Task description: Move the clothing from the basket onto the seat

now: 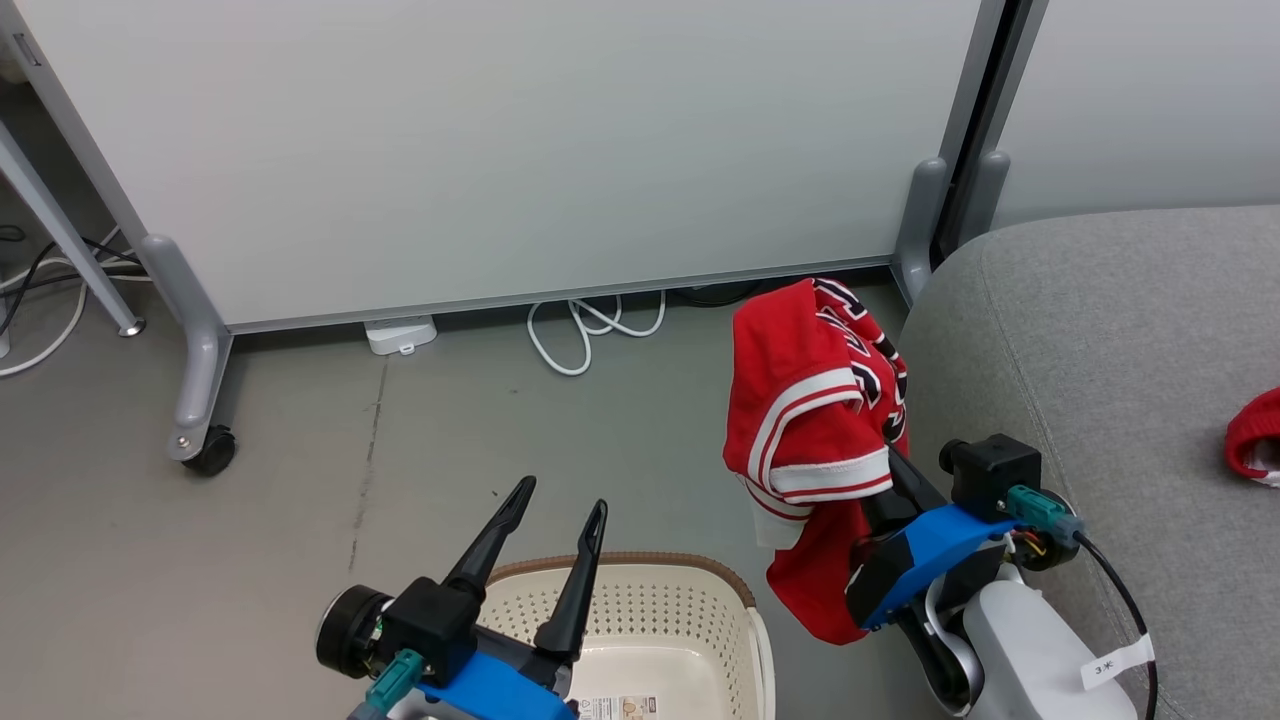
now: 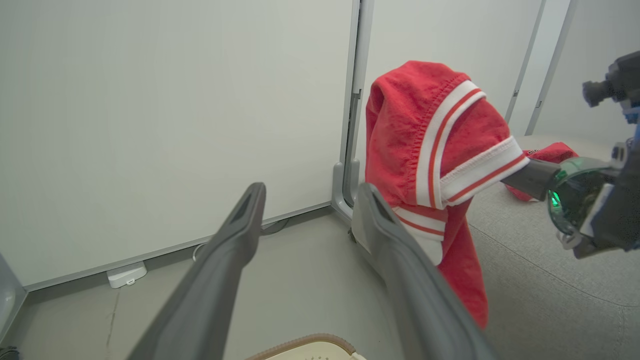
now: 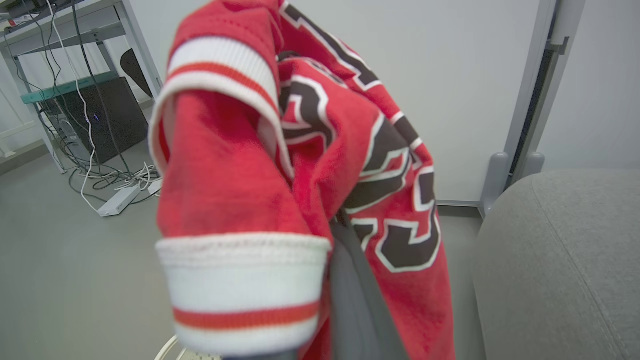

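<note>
The jersey (image 1: 815,420), red with white stripe trim and black-and-white lettering, hangs in the air just left of the seat (image 1: 1100,350), draped over the right hand (image 1: 905,480), whose fingers are pressed together on the cloth and mostly buried in it. A second red garment (image 1: 1255,435) lies on the seat's light grey fabric at the far right. The basket (image 1: 640,565) stands on the floor near the robot, left of the jersey, with the left hand (image 1: 562,497) above its rim, fingers spread and holding nothing. The floor (image 1: 450,450) is smooth grey. A white partition (image 1: 500,150) on a caster (image 1: 210,452) closes the far side, and a looped white cable (image 1: 590,330) and a power strip (image 1: 400,335) lie at its foot.
</note>
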{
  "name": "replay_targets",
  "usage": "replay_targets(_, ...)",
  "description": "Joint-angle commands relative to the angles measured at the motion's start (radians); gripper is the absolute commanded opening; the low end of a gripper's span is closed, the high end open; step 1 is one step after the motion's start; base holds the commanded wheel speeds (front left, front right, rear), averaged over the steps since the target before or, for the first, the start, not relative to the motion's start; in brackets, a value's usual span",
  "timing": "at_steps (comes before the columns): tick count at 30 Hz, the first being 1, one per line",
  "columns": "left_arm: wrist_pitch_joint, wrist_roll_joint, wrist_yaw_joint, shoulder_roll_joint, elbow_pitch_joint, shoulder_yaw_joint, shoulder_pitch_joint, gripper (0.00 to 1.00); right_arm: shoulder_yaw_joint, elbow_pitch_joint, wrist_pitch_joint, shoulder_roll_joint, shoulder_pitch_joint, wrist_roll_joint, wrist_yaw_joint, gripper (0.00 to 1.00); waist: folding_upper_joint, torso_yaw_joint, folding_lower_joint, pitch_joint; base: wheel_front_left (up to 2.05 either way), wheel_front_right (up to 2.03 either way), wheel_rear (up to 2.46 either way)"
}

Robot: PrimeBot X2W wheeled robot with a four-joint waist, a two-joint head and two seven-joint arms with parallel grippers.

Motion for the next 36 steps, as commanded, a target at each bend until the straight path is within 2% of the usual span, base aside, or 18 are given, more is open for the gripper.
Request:
replay_targets(1,-0.005,0.011,-0.006,-0.006,-0.001,0.011,0.009,1.00,-0.004,-0.008,0.003,0.000,0.006,-0.006,0.001,0.00,0.0000,0.001,0.0000,0.000,0.00,0.00,0.00)
replay_targets(9,-0.005,0.052,-0.026,-0.039,-0.007,0.054,0.020,1.00,-0.006,-0.026,0.001,-0.001,0.006,0.003,0.001,0.00,0.0000,-0.043,0.0000,0.008,0.00,0.00,0.00)
replay_targets(16,-0.005,0.068,-0.034,-0.048,-0.013,0.067,0.016,1.00,-0.013,-0.040,0.001,-0.001,0.000,-0.005,0.001,0.00,0.0000,-0.136,0.0000,0.026,0.00,0.00,0.00)
replay_targets(26,-0.005,0.053,-0.034,-0.046,-0.014,0.031,-0.021,1.00,-0.029,-0.052,-0.004,-0.001,-0.006,-0.009,0.001,0.00,0.0000,-0.289,0.0000,0.053,0.00,0.00,0.00)
replay_targets(36,-0.005,0.045,-0.034,-0.034,-0.010,0.017,-0.034,1.00,-0.038,-0.062,-0.007,0.000,0.002,0.001,0.001,0.00,0.0000,-0.407,0.0000,0.064,0.00,0.00,0.00)
